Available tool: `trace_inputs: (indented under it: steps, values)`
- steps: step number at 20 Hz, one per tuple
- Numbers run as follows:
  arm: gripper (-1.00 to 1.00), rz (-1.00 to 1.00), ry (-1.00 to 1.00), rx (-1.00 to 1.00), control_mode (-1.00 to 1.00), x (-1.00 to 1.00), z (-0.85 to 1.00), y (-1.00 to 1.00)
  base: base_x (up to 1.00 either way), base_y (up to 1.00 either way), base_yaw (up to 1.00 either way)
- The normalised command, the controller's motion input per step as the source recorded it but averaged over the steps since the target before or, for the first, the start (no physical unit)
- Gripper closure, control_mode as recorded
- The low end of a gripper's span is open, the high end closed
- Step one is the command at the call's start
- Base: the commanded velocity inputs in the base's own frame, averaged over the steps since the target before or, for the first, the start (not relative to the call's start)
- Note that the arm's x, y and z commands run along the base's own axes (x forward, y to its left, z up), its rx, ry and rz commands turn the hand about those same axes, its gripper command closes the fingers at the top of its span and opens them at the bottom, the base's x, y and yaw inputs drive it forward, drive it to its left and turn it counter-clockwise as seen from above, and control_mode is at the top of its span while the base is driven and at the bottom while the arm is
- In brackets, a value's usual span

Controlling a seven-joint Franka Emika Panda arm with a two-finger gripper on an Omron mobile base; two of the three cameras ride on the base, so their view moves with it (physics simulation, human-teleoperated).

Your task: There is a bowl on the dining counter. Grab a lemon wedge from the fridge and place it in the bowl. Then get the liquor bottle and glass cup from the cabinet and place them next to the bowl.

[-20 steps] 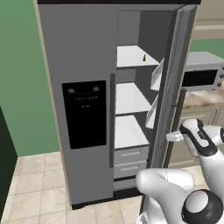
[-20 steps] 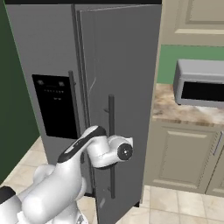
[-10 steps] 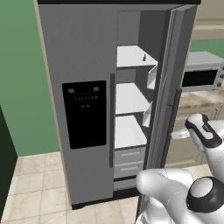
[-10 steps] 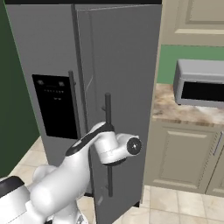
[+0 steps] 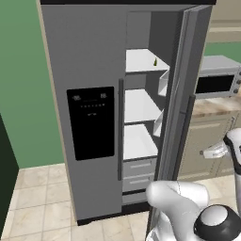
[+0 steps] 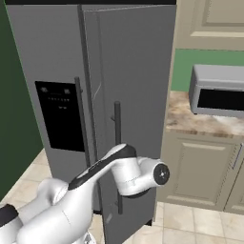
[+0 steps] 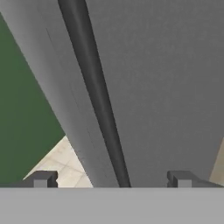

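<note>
While fridge (image 5: 94, 117) stands ajar, gripper (image 7: 112, 181) gapes.

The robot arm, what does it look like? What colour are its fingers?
The arm is smooth, rounded and glossy white, built from fat tube-like segments. Its joints end in round grey caps with dark rims. In the hand view, the gripper has two small, blocky dark-grey fingertips. No cables show, but the arm has black markings.

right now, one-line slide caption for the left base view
Fridge with its right door swung open, tiny lemon wedge on the top shelf.
</note>
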Motion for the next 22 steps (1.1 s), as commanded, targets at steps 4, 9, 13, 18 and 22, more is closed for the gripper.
trace_inputs:
  steps: [4, 9, 13, 18, 22]
  values:
    - [-1.0, -0.01, -0.07, -0.09, -1.0, -0.98, 0.33, 0.36, 0.0, 0.0, 0.0]
    - [-1.0, 0.0, -0.07, -0.19, -1.0, -0.57, 0.52, 0.68, 0.0, 0.0, 0.0]
    - [-1.0, 0.0, 0.0, -0.23, -1.0, -0.06, 0.67, 0.93, 0.0, 0.0, 0.0]
    - [-1.0, 0.04, 0.02, -0.24, -1.0, 0.09, 0.64, 0.99, 0.0, 0.0, 0.0]
    - [-1.0, 0.08, 0.07, -0.24, -1.0, 0.28, 0.55, 0.95, 0.0, 0.0, 0.0]
